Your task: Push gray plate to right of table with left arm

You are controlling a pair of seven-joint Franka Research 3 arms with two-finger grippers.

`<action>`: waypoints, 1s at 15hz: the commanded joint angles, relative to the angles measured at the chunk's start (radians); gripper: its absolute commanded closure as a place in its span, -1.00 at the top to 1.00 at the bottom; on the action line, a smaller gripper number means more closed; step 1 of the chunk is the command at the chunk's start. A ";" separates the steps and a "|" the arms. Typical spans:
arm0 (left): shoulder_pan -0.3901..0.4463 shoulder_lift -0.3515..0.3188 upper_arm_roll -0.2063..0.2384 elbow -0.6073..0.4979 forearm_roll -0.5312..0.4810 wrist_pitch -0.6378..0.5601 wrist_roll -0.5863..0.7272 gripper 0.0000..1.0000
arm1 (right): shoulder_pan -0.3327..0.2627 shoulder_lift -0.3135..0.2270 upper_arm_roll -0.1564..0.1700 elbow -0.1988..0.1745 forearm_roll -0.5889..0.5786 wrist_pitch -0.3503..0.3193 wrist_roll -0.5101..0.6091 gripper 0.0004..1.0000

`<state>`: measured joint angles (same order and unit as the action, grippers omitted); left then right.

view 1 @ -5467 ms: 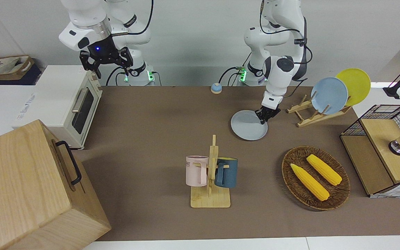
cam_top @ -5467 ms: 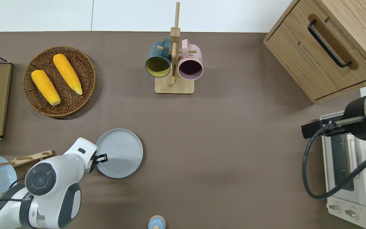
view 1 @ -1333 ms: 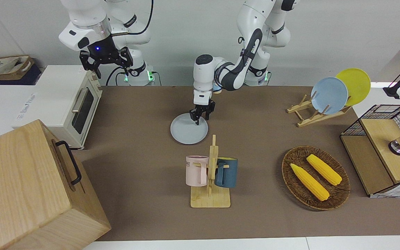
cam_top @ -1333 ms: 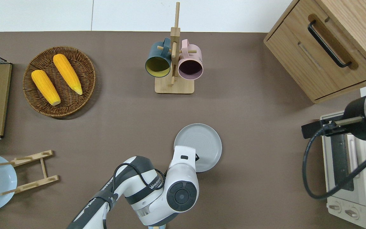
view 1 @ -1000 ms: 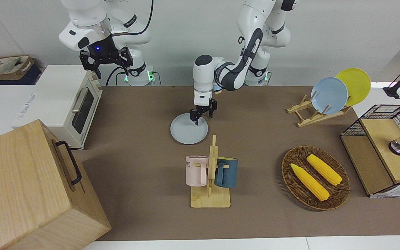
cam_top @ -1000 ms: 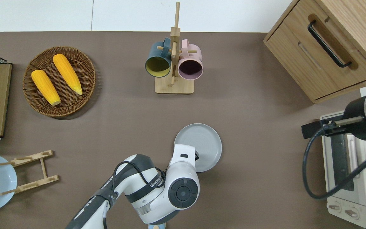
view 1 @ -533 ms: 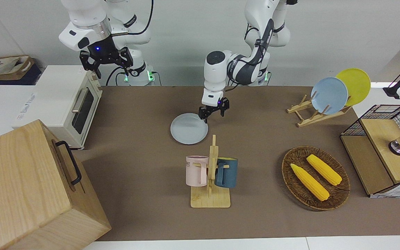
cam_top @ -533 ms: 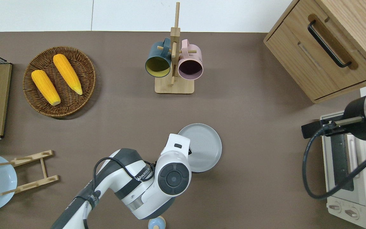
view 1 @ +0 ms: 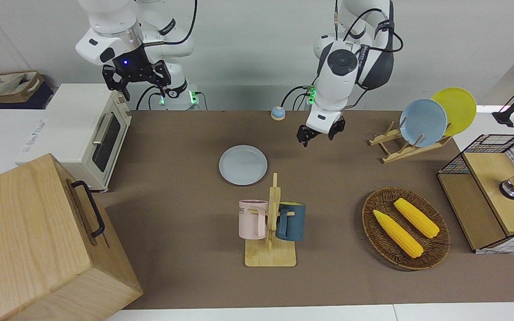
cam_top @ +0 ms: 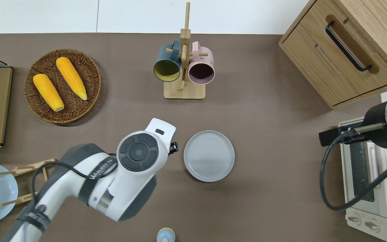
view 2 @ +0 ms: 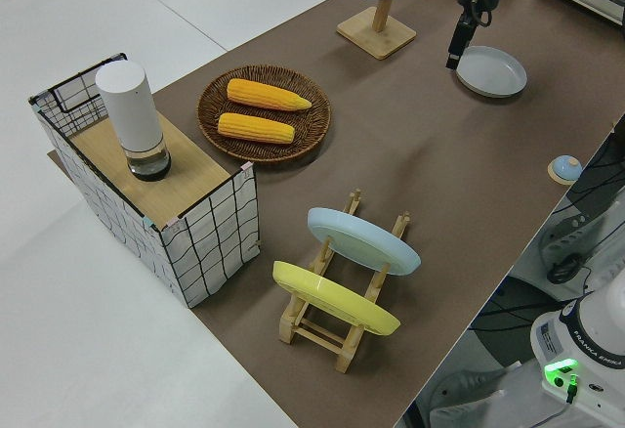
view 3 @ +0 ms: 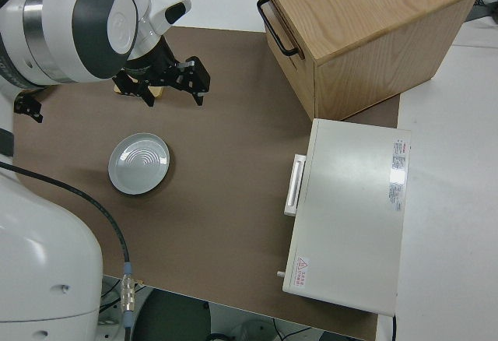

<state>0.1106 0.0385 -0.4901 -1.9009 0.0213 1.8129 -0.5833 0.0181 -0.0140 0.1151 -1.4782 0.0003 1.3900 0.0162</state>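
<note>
The gray plate [view 1: 243,165] lies flat on the brown table [view 1: 172,214], near its middle and nearer to the robots than the mug rack. It also shows in the overhead view [cam_top: 209,156] and the right side view [view 3: 138,163]. My left gripper [view 1: 321,133] hangs in the air, clear of the plate. In the overhead view it [cam_top: 174,147] is over bare table just beside the plate, toward the left arm's end. It holds nothing. My right arm is parked, its gripper [view 1: 137,87] open and empty.
A wooden mug rack [view 1: 271,223] with a pink and a blue mug stands farther from the robots than the plate. A corn basket [view 1: 405,228], a plate rack [view 1: 422,122] and a wire basket [view 1: 498,191] fill the left arm's end. A toaster oven [view 1: 96,133] and a wooden drawer box [view 1: 38,240] fill the right arm's end.
The left gripper slid the plate from near the plate rack toward the right arm's end. In the last second it lifted off and drew back; the plate stays still.
</note>
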 commanded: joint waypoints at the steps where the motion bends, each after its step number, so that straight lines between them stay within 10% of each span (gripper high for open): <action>1: 0.075 -0.020 -0.005 0.066 -0.024 -0.133 0.135 1.00 | -0.020 -0.003 0.015 0.009 0.006 -0.016 0.013 0.97; 15: 0.224 -0.074 -0.015 0.252 -0.009 -0.300 0.499 1.00 | -0.020 -0.003 0.015 0.009 0.004 -0.016 0.013 0.97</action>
<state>0.3243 -0.0237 -0.4913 -1.6540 0.0162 1.5242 -0.1052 0.0181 -0.0140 0.1151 -1.4783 0.0003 1.3900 0.0161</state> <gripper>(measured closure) 0.000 0.013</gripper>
